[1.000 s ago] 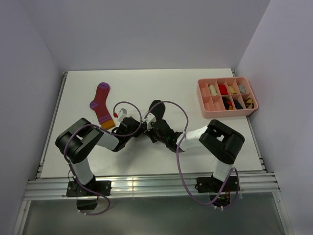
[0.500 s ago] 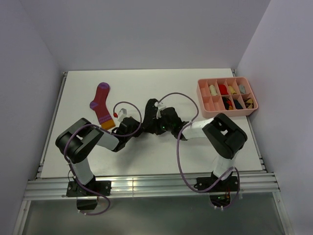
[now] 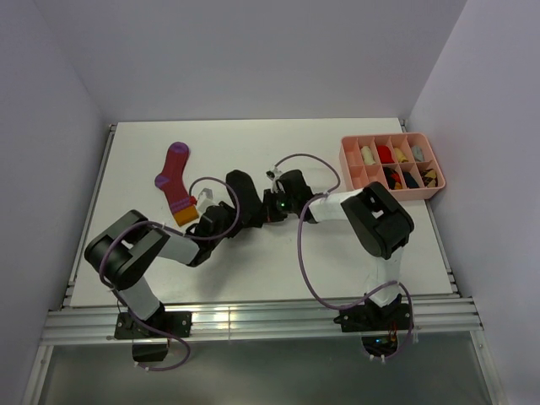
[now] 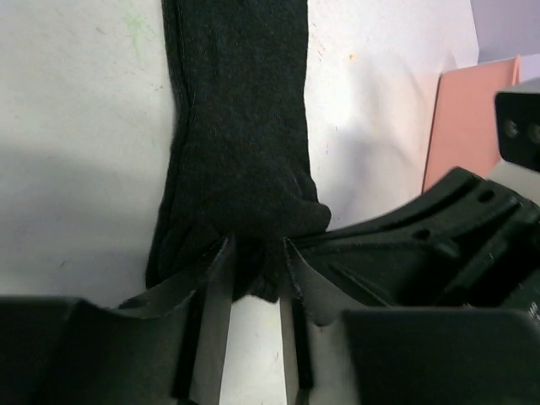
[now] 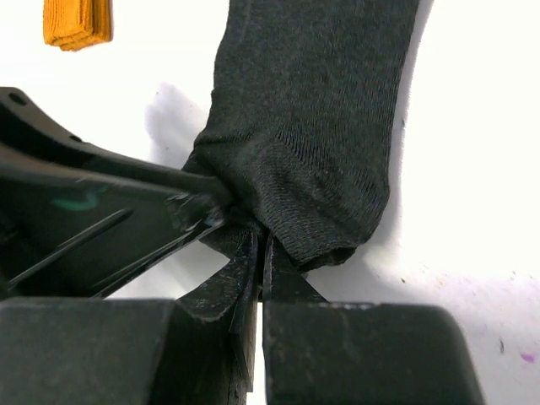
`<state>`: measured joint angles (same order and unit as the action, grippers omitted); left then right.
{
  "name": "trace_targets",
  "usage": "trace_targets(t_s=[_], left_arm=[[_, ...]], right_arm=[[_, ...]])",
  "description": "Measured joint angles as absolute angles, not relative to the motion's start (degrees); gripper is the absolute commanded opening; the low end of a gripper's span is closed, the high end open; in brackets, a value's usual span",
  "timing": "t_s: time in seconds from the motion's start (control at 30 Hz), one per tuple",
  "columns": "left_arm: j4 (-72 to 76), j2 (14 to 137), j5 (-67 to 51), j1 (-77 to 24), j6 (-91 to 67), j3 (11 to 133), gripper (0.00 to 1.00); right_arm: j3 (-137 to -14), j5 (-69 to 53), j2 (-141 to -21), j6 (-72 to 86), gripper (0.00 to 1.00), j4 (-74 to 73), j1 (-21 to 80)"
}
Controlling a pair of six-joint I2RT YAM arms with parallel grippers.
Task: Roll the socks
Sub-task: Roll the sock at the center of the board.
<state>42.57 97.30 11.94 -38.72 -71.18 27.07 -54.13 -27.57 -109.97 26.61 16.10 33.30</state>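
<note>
From above, the black sock (image 3: 240, 184) lies near the middle of the table (image 3: 278, 139), its long axis running from the near edge toward the far edge. The left arm (image 3: 173, 246) and right arm (image 3: 337, 209) meet at its near end from opposite sides, about equally close. The magenta sock (image 3: 175, 180) lies flat toward the left edge, untouched, and the pink tray (image 3: 350, 173) sits by the far right corner.

In the left wrist view, the left fingers (image 4: 213, 283) are parted at the near end of the black sock (image 4: 240, 126). The fabric is bunched at their tips, and the rest stretches straight ahead, away from the gripper. The right fingers (image 4: 396, 245) come in from the right, touching the same end.

In the right wrist view, the right fingers (image 5: 239, 274) are pressed almost together on a fold at the sock's (image 5: 312, 118) near edge, with the left fingers (image 5: 101, 181) alongside. Since the sock's length lies directly ahead of both grippers, I judge that rolling would have to go forward along that axis, toward the far edge.
</note>
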Motion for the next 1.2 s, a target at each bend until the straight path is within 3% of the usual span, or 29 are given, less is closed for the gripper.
trace_targets(t_s=[0.13, 0.23, 0.37, 0.73, 1.0, 1.2], left_arm=[[41.98, 94.26, 12.73, -38.72, -70.41, 25.41, 0.41], [41.19, 91.83, 13.5, -38.74, -69.17, 24.49, 0.57], [38.87, 88.18, 15.0, -38.83, -65.25, 24.01, 0.65], [32.45, 82.76, 18.85, -38.83, -48.93, 23.62, 0.56], [21.21, 87.09, 19.46, -38.83, -65.82, 28.69, 0.53], [14.85, 86.74, 19.42, -38.85, -75.85, 30.74, 0.45]], right_arm=[[-56.1, -27.99, -110.52, 26.5, 0.0, 12.97, 33.28], [-57.54, -27.99, -110.78, 26.06, 0.0, 10.46, 33.28], [-58.92, -27.92, -110.91, 25.43, 0.0, 7.64, 33.28], [-62.06, -28.18, -111.79, 23.22, 0.0, 2.59, 33.28], [-61.98, -27.9, -111.79, 24.56, 0.0, 2.68, 33.28], [-61.41, -27.55, -111.77, 26.72, 0.0, 3.77, 33.41]])
